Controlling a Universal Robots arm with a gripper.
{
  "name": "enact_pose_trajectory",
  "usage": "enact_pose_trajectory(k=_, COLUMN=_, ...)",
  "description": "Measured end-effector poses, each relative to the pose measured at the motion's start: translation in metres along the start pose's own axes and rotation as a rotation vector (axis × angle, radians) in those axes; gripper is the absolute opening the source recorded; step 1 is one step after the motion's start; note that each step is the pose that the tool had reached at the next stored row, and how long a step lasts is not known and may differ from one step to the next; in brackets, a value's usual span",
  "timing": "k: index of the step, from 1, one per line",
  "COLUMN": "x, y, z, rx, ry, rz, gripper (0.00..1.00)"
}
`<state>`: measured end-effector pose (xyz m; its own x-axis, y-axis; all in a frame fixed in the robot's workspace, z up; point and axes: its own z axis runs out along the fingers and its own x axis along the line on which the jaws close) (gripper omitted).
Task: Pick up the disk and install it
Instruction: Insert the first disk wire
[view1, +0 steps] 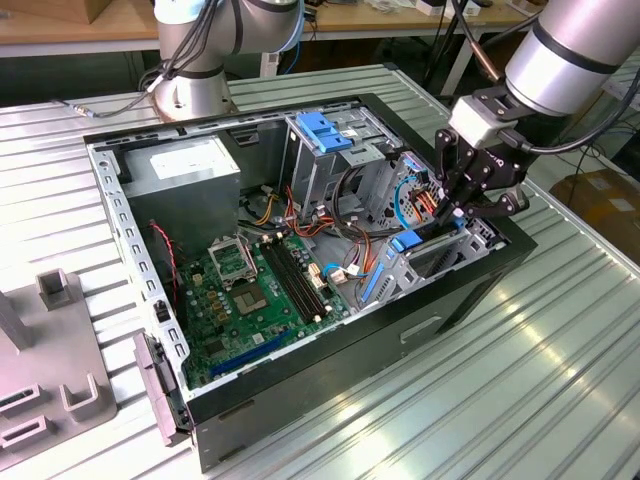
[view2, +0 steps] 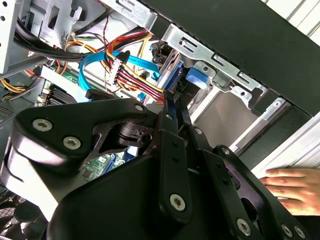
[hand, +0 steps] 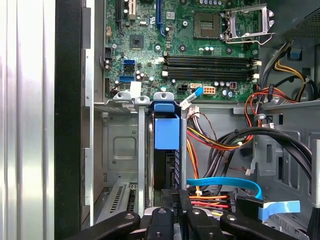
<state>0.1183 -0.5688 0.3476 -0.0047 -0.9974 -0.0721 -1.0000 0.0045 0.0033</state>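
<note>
Pincer: the pincer (view1: 452, 212) hangs at the right of the frame in the exterior view, reaching into the open computer case (view1: 330, 385), its fingers nearly shut at the end of the disk.
Disk: the disk (hand: 166, 134) stands on edge in the drive bay, blue rail end showing mid-frame in the first wrist view.
Motherboard: green motherboard (view1: 255, 290), centre-left.
Desk: ribbed metal desk (view1: 520, 400).
Hand: a person's hand (view2: 295, 187) rests at the lower right in the second wrist view.

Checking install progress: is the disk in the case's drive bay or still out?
In: the disk stands on edge in the bay slot, the gripper at its end.
</note>
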Motion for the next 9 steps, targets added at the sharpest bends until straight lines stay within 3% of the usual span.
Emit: enact_pose_trajectory(k=9, x=0.0, y=-0.0007, z=0.0011, rx=0.0, ry=0.0014, rz=0.0, gripper=0.16)
